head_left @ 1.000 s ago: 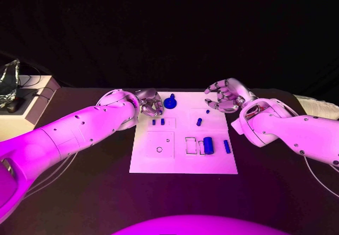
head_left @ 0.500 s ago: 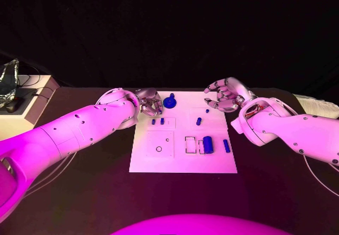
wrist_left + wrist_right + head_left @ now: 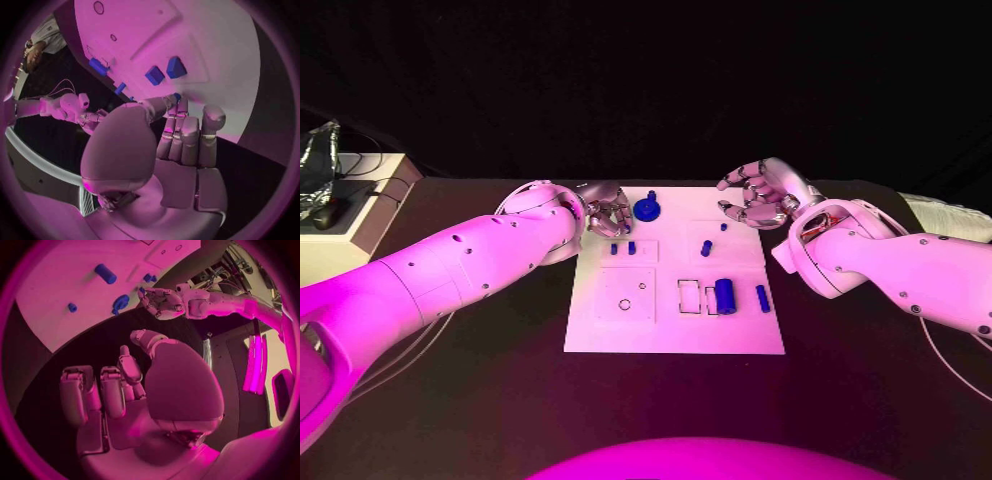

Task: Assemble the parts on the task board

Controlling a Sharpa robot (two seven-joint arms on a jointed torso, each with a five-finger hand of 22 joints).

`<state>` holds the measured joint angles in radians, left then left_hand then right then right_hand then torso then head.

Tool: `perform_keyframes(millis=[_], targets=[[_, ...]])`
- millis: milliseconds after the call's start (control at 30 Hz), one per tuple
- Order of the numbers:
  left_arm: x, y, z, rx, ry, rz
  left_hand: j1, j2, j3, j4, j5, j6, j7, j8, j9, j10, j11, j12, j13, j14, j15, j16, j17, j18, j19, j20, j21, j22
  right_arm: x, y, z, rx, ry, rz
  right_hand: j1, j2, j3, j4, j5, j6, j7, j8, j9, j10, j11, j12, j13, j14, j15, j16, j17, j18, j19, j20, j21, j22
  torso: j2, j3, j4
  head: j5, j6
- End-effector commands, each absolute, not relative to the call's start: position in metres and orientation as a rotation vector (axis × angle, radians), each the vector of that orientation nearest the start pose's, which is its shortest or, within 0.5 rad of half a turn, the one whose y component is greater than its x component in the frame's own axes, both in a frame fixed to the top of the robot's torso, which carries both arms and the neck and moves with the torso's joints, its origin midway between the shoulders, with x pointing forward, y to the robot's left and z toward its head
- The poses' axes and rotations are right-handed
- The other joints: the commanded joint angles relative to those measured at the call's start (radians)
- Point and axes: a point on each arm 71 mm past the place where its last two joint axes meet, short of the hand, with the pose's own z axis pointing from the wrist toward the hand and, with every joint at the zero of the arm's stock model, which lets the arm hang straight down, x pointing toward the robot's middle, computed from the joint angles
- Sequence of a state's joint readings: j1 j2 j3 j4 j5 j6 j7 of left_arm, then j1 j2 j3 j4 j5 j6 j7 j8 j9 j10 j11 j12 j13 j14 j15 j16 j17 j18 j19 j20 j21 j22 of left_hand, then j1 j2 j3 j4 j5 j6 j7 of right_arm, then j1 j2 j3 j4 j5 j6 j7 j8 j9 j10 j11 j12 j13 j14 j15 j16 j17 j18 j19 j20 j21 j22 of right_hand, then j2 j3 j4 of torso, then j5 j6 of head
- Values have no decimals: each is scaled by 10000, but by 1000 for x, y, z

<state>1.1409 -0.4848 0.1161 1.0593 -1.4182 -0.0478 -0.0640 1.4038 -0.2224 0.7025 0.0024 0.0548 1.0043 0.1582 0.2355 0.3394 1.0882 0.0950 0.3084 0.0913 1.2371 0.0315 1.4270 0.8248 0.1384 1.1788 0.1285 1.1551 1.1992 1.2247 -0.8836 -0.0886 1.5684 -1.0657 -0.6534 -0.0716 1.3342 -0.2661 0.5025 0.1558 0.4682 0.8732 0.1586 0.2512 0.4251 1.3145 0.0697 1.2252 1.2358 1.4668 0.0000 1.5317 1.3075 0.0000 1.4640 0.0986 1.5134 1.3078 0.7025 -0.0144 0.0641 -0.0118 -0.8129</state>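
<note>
On the black bench (image 3: 473, 400) we see the white board (image 3: 675, 335) lying between our two arms, most of its blue parts still loose: a thick cylinder (image 3: 726, 294) beside the outlined slots, a thin bar (image 3: 762, 297), two small blocks (image 3: 622, 248) and a round knobbed piece (image 3: 649, 209) at the far edge, so we judge the assembly barely begun. Our left hand (image 3: 604, 216) hovers at the board's far left corner with fingers (image 3: 187, 135) drawn together on a small blue peg, while our right hand (image 3: 759, 197) hangs over the far right corner, fingers (image 3: 103, 390) curled loosely apart and empty. We can read no writing or labels.
</note>
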Motion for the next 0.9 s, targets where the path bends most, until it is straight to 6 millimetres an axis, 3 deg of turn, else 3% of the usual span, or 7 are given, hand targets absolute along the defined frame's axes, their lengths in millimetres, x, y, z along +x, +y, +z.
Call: perform_keyframes(millis=[33, 400, 467, 667, 900], targets=[[557, 144, -217, 920, 18935, -6414, -94, 10, -15, -81, -45, -144, -2, -106, -41, 30, 41, -67, 20, -85, 0, -50, -38, -105, -24, 2, 33, 32, 481, -223, -173, 3177, 14809, 7731, -77, 17, 34, -4, 9, -47, -27, 28, 8, 26, -41, -43, -8, 775, -92, -33, 1582, 164, 792, -54, -65, 2207, 6, -3, 5, 12, -7], [557, 144, -216, 899, 18824, -6443, -157, -56, -41, -139, -44, -572, -16, -421, -181, -16, 51, -217, 63, -204, 16, -39, -170, -91, -84, 27, -2, 4, 481, -223, -173, 3177, 14799, 7721, -90, 9, 33, -7, 7, -53, -27, 27, 8, -3, -40, -90, -55, 772, -93, -39, 1568, 165, 789, -55, -72, 2202, 0, -2, -5, 24, -21], [557, 144, -216, 893, 18808, -6441, -171, -116, -47, -171, -43, -953, -150, -654, -296, -22, 62, -265, 83, -241, 28, -29, -203, -84, -116, 36, -28, -16, 481, -223, -173, 3180, 14789, 7717, -91, 7, 33, -7, 7, -54, -27, 27, 8, -14, -40, -104, -68, 771, -93, -40, 1567, 167, 786, -56, -80, 2197, -2, -2, -5, 26, -21], [556, 145, -215, 871, 18745, -6445, -208, -145, -87, -181, -44, -1306, -377, -880, -427, -7, 69, -333, 127, -277, 38, 7, -234, -84, -125, 51, -29, -15, 482, -224, -173, 3192, 14765, 7699, -98, -4, 32, -10, 6, -61, -26, 24, 8, -65, -39, -173, -133, 762, -93, -55, 1531, 179, 767, -56, -125, 2168, 5, -2, -1, 29, -27], [555, 146, -214, 889, 18679, -6498, -206, -138, -91, -182, -44, -1326, -390, -894, -437, 12, 63, -328, 137, -305, 36, 1, -293, -91, -105, 52, -8, 3, 482, -224, -173, 3187, 14764, 7696, -106, -15, 33, -14, 6, -72, -24, 20, 6, -92, -38, -208, -164, 748, -93, -79, 1475, 189, 749, -57, -166, 2141, 2, 1, -5, 38, -27]])
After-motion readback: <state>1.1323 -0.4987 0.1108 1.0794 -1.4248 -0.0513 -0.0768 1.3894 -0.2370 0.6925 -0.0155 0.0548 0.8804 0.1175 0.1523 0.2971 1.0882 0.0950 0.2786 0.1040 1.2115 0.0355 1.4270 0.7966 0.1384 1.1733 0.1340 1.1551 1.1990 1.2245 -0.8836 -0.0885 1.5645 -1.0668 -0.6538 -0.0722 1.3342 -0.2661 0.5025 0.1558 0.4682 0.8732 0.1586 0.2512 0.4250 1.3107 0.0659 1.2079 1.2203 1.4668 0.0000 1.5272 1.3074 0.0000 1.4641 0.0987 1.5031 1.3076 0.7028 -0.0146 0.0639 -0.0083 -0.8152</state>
